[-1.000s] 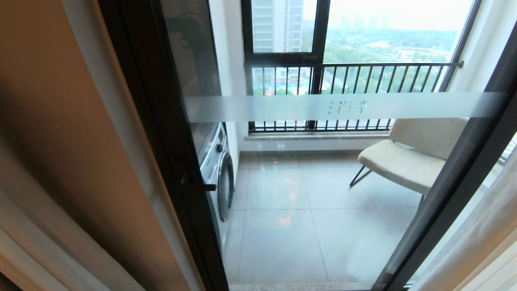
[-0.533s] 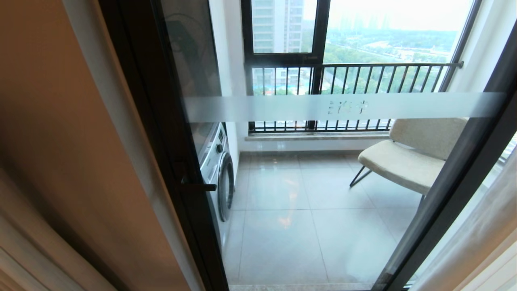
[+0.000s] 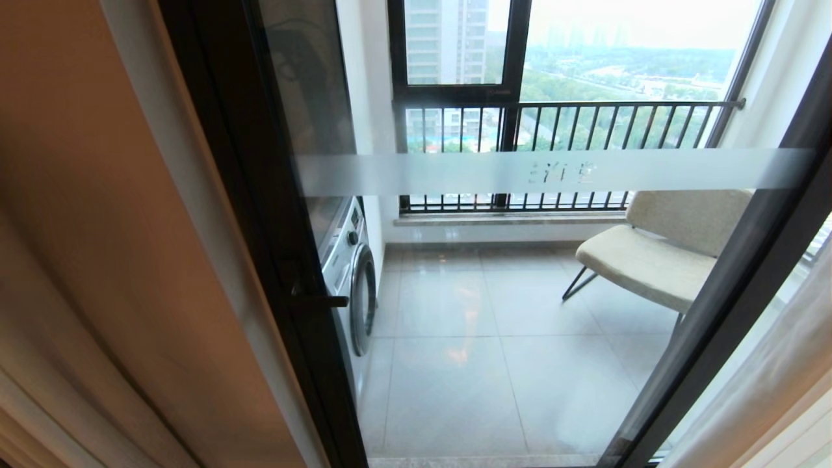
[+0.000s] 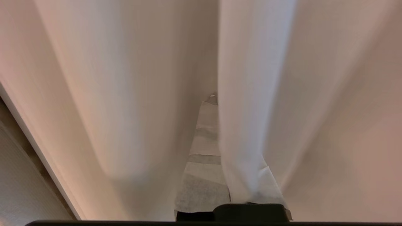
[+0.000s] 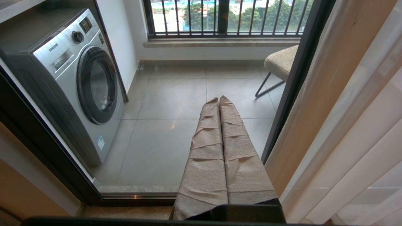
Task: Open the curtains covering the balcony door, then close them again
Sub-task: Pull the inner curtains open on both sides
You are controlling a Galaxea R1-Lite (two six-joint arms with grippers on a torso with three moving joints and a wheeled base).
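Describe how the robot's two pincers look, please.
Each pincer has two long flat fingers wrapped in beige, creased tape-like cloth, on a black base. The right pincer shows them fully; the left pincer is mostly hidden by beige curtain folds. No cables or markings visible.

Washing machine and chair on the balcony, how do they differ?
The washing machine is silver metal with a round door; the chair is beige fabric on thin dark legs. The machine stands by the door's handle side, the chair on the opposite side. Both sit on the tiled floor.

head overlooks balcony door (image 3: pixel 520 273), wrists close
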